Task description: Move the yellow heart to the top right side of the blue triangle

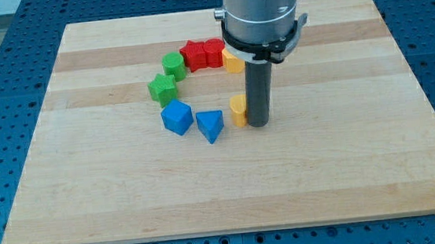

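Blocks: two red (203, 54), two green (168, 76), two blue (193, 121), two yellow (238, 110).

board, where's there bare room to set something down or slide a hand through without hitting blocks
Free: the wooden board along the view's bottom, right and far left. Crowded: the ring of red blocks, green blocks, blue cube, blue triangle and yellow heart, with my tip touching the heart's right side.

Board (348, 166): pale wood, smooth, matt, visible plank grain. Blocks, e.g. blue triangle (211, 126) and yellow heart (238, 110): smooth, plastic-looking. Rod (257, 95): dark, matt. Collar (261, 7): grey brushed metal.
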